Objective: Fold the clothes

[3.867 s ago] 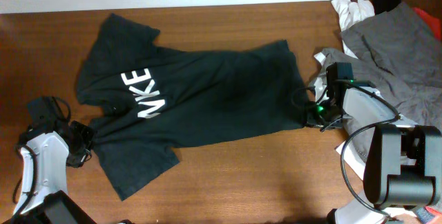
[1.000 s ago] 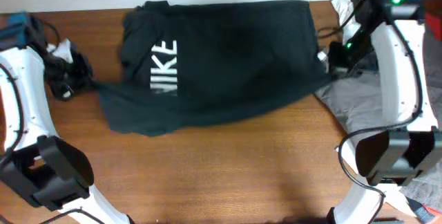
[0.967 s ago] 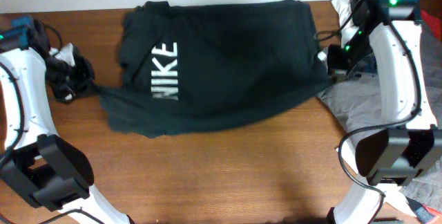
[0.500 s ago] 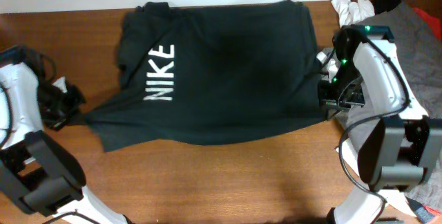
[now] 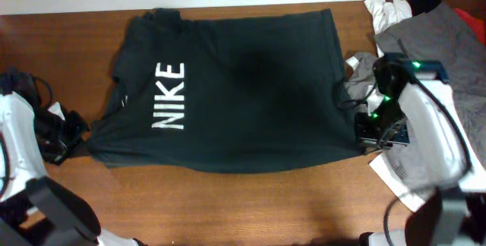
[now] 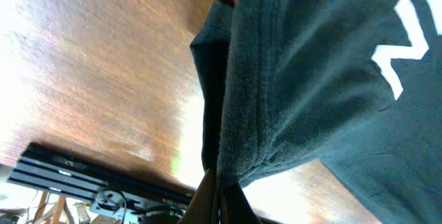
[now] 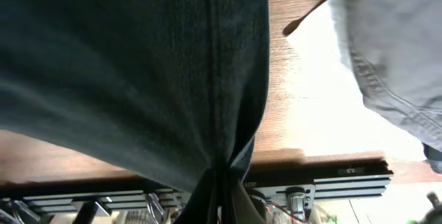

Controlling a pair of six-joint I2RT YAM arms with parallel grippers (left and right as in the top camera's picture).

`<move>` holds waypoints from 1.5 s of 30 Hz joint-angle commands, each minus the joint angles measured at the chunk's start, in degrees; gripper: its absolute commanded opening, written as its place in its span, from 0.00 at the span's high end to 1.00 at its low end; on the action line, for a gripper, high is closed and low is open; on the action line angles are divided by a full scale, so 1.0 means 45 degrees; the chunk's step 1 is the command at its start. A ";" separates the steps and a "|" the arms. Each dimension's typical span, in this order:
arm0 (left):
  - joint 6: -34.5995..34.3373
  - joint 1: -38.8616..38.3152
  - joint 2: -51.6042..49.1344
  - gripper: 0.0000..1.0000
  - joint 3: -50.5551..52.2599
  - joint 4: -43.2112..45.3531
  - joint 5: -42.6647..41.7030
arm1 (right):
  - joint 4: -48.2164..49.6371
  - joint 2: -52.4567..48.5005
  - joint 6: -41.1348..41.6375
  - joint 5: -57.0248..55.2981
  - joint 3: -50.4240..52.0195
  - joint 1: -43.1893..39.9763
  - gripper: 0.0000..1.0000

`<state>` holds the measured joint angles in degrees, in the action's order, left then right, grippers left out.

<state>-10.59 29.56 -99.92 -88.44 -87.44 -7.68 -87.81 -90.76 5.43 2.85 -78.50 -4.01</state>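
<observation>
Overhead, T-shirt [image 5: 250,102] stretched, ends apparently gripped

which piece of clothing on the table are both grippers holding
The black short-sleeved T-shirt with white NIKE lettering, spread flat, pinched at opposite ends by the left gripper and right gripper. The grey garments and white cloth lie heaped aside.

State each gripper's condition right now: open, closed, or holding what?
Left gripper: shut on the black T-shirt, pinching its fabric edge.
Right gripper: shut on the black T-shirt's hem.
</observation>
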 commanded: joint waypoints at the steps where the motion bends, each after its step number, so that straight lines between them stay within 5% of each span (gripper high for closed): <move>1: -0.0403 -0.0010 0.1860 1.00 0.0840 0.0219 0.0010 | -0.0345 0.1447 0.0350 -0.0160 0.0044 0.0068 0.96; 15: -0.1661 0.0136 0.3308 1.00 0.1943 0.0447 0.2132 | -0.2059 0.2788 0.1078 -0.0175 0.0486 0.0068 0.96; 27: -0.1836 0.0117 0.2890 1.00 0.1987 0.4833 0.0272 | 0.4580 0.0680 0.0903 -0.0257 0.0593 0.0053 0.96; 45: -0.1836 -0.1297 0.0029 1.00 0.1982 0.9350 -0.0010 | 0.7227 -0.1413 0.0860 -0.0262 0.0588 0.0053 0.96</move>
<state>-18.28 23.92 -98.96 -79.57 -46.87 -7.55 -55.57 -97.08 9.02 2.83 -75.94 -4.01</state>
